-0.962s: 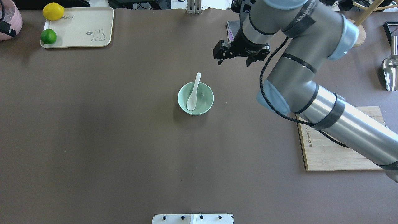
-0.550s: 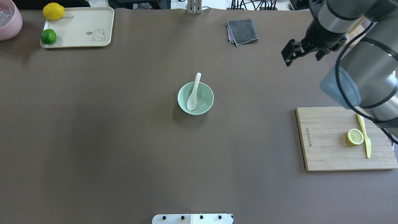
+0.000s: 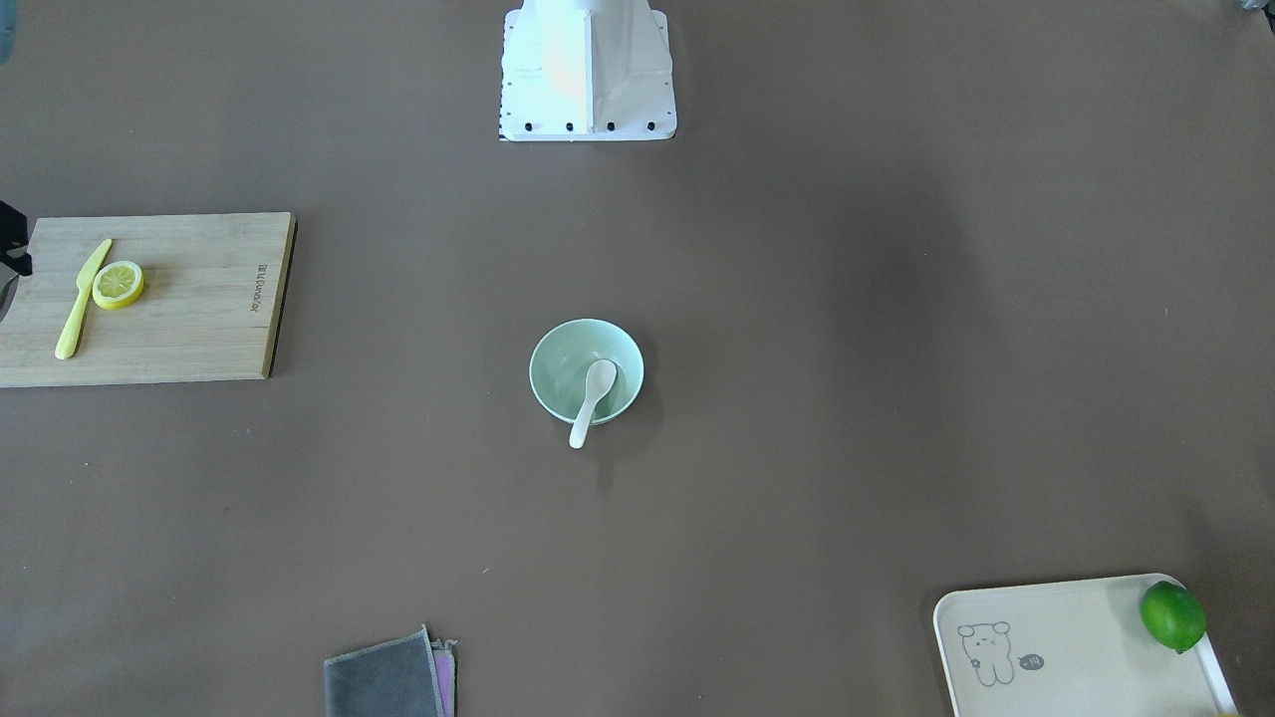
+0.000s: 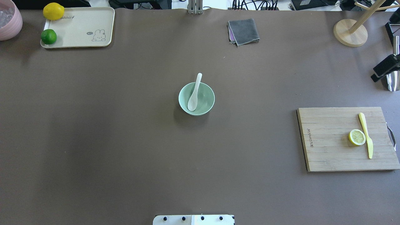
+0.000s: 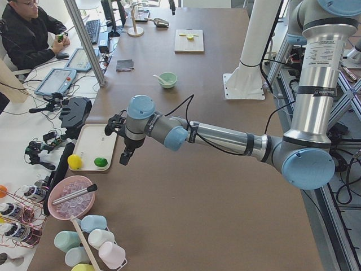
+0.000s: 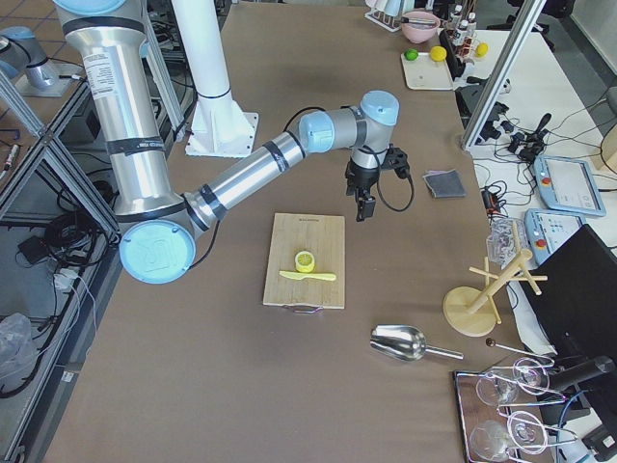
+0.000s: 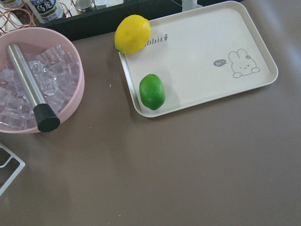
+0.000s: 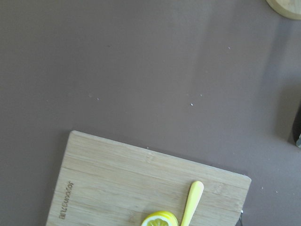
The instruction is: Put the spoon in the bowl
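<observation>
The white spoon [image 4: 194, 93] lies in the mint-green bowl [image 4: 204, 103] at the table's middle. Its scoop is inside and its handle sticks out over the far rim. The front-facing view shows the same spoon [image 3: 590, 393] and bowl [image 3: 558, 358]. My right gripper [image 6: 360, 205] hangs far to the right, beyond the cutting board. Only a black part of it [image 4: 386, 70] shows at the overhead view's edge, but it is open. My left gripper [image 5: 124, 158] hovers by the tray at the far left. It shows only in the left side view, and it is open.
A wooden cutting board [image 4: 328, 140] with a lemon slice [image 4: 357, 137] and a yellow knife [image 4: 366, 135] lies at the right. A grey cloth [image 4: 243, 31] is at the back. A cream tray [image 4: 81, 28] holds a lime [image 4: 48, 36] and a lemon [image 4: 53, 11].
My right arm has swung away from near the bowl to the right and has almost left the overhead view. The spoon and bowl have not moved.
</observation>
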`<state>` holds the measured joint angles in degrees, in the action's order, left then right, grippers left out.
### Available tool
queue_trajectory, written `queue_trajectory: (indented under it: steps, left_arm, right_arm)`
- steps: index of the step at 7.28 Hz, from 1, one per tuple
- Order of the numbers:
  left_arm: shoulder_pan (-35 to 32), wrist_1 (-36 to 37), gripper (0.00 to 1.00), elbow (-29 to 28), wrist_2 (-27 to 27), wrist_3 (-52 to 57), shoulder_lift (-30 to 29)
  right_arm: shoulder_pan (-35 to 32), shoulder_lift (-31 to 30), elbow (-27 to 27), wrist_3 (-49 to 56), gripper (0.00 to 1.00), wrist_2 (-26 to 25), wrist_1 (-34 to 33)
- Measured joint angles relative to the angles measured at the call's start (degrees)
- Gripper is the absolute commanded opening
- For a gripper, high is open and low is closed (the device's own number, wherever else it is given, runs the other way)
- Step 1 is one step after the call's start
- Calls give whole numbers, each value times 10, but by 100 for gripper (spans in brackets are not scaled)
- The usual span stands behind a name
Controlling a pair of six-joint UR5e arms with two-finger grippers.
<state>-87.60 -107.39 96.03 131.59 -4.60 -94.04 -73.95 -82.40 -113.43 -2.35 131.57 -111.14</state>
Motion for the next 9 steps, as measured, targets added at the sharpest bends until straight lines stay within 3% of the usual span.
queue_trajectory:
  steps: [2, 4, 9]
  left_arm:
    - [-58, 93, 98, 2, 18, 68, 0]
    - [-95, 147, 98, 5, 22, 107, 10]
    - [-109, 159, 98, 49, 22, 107, 55]
  right_arm:
    - [-55, -86, 17, 73, 100, 27, 58]
    - [-111, -131, 48, 128, 100, 40, 78]
    - [-186, -165, 70, 148, 100, 36, 83]
